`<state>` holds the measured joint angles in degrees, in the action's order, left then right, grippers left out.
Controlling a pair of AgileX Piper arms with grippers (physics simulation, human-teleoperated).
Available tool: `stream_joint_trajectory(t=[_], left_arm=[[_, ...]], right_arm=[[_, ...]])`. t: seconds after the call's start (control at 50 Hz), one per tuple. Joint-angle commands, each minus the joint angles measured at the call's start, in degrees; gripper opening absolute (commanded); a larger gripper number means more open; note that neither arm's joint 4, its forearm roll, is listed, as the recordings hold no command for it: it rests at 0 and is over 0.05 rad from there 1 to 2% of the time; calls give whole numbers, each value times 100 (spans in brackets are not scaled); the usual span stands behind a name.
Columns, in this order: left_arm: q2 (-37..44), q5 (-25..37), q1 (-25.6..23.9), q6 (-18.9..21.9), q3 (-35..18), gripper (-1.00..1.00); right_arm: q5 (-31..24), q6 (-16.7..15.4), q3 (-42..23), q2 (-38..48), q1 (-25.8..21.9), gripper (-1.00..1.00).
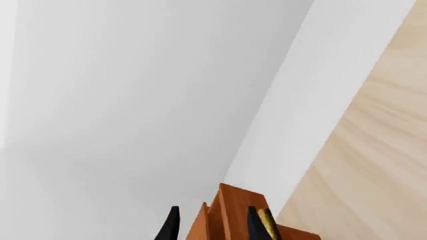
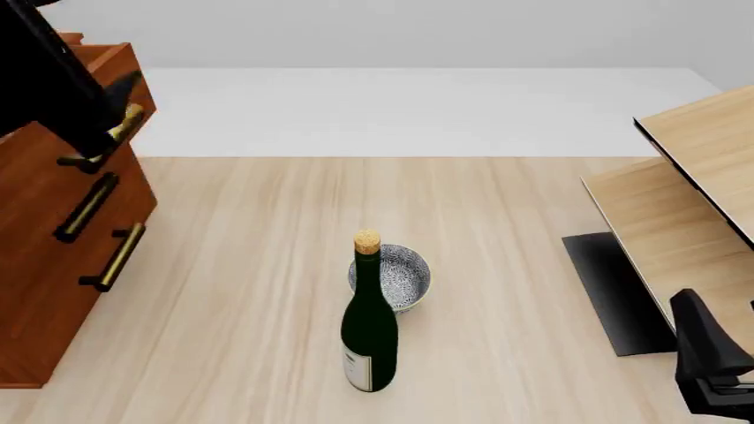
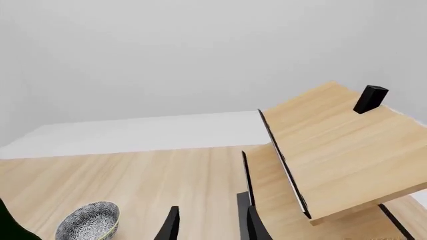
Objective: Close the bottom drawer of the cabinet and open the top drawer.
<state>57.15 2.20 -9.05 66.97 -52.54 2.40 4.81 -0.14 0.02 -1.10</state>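
Observation:
The reddish-brown cabinet (image 2: 48, 291) stands at the table's left edge. My left gripper (image 2: 115, 115) is at the top drawer's brass handle (image 2: 127, 118), and the arm hides much of that drawer. In the left wrist view its fingers (image 1: 257, 225) are apart and straddle the top drawer's wooden front (image 1: 233, 210), with the brass bar (image 1: 268, 224) just outside one finger. The top drawer (image 2: 104, 62) stands open. The bottom drawer (image 2: 71, 309), with its handle (image 2: 115, 256), sits flush with the middle one. My right gripper (image 2: 695, 322) is open and empty at the near right.
A green wine bottle (image 2: 369, 336) with a cork stands mid-table, and a patterned bowl (image 2: 398, 276) sits just behind it. Pale plywood furniture (image 2: 695, 177) with a dark base (image 2: 613, 291) fills the right side. The bowl also shows in the right wrist view (image 3: 90, 222).

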Motion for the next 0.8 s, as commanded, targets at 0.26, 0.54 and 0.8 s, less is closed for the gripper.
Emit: stream_joint_trajectory(t=[0.26,0.54,0.8], left_arm=[[273,2931,471,-2432,-2612,100],[1073,4501,577,-3933,-4018,100],[1219,5229,816,-4622,-4371,100]], right_arm=[[9,127,3,0,-40,100],[8,158,4,0,-34,100],[1,157,3,0,-40,100]])
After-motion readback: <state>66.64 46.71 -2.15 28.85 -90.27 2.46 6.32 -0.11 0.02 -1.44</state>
